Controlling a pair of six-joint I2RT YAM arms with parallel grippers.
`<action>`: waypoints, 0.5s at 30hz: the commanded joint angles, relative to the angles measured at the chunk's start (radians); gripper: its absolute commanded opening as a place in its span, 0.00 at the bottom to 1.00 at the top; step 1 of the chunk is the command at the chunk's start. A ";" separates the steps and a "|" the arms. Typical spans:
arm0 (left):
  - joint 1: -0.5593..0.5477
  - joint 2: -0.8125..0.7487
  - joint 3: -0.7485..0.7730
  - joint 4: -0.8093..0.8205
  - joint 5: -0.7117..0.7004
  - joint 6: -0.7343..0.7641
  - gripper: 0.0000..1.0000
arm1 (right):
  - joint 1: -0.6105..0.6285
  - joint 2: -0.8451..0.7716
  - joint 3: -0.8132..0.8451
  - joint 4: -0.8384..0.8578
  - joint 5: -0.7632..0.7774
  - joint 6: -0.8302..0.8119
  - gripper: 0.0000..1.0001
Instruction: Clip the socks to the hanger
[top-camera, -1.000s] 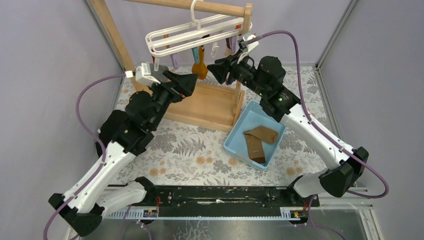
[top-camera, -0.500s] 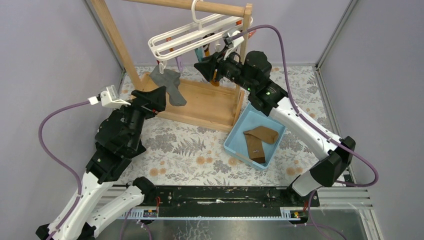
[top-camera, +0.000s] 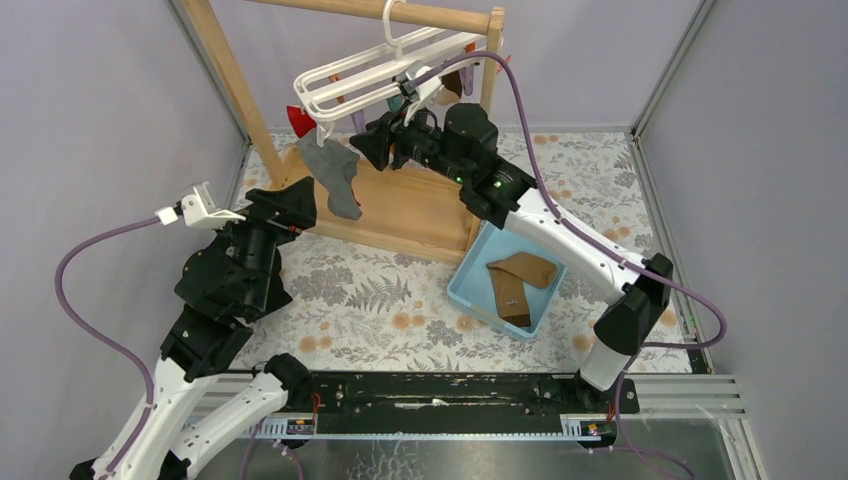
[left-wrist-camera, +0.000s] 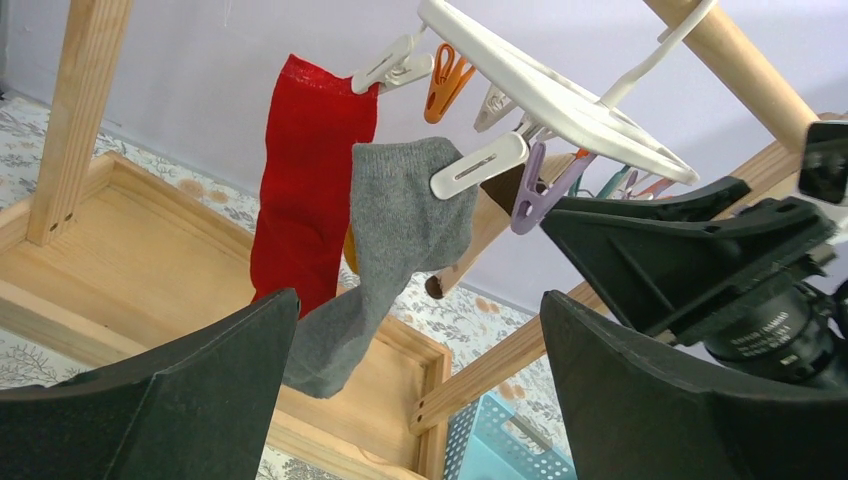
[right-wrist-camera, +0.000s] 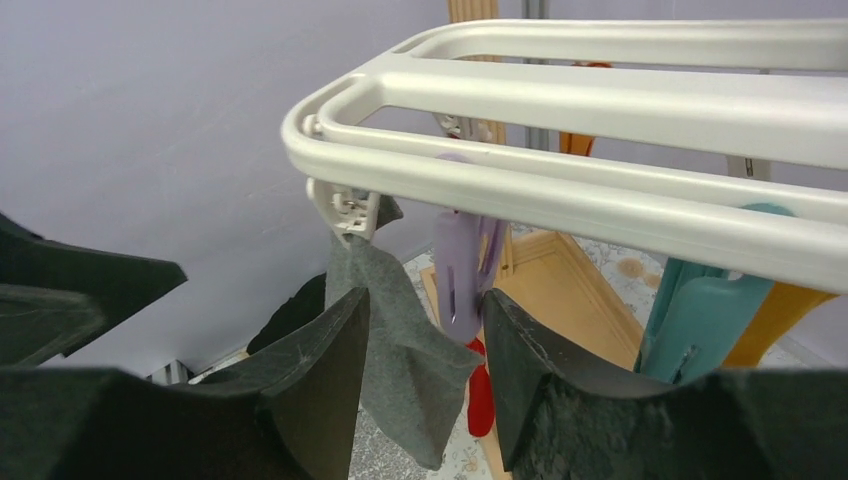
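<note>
Both brown socks (top-camera: 528, 268) lie in the blue bin (top-camera: 472, 252) on the counter (top-camera: 380, 300), right of centre in the top view, the tan one overlapping the darker. The hanger (top-camera: 350, 85) hangs top centre with a grey sock (left-wrist-camera: 400, 215) and a red sock (left-wrist-camera: 310, 170) clipped on. Left gripper (left-wrist-camera: 418, 300) is released and empty, facing the grey sock. Right gripper (right-wrist-camera: 427, 300) is released and empty under the hanger's end, near a purple clip (right-wrist-camera: 458, 270).

The left arm (top-camera: 215, 290) rises steeply from its base, elbow bent and wrist tipped upward. The left gripper (top-camera: 296, 203) points toward the far right with its jaws spread wide. The right arm (top-camera: 570, 235) stretches long from its base toward the far left, forearm raised. The right gripper (top-camera: 377, 143) points left, jaws parted, sitting higher than the left one and near it.
</note>
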 joint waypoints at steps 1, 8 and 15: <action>-0.003 -0.015 -0.002 -0.003 -0.014 0.022 0.99 | 0.008 0.032 0.072 0.023 0.048 -0.015 0.53; -0.003 -0.019 0.014 -0.019 -0.015 0.031 0.99 | 0.009 0.083 0.111 0.033 0.063 -0.006 0.41; -0.003 -0.020 0.014 -0.010 -0.015 0.026 0.99 | 0.009 0.042 0.068 0.053 0.062 0.000 0.12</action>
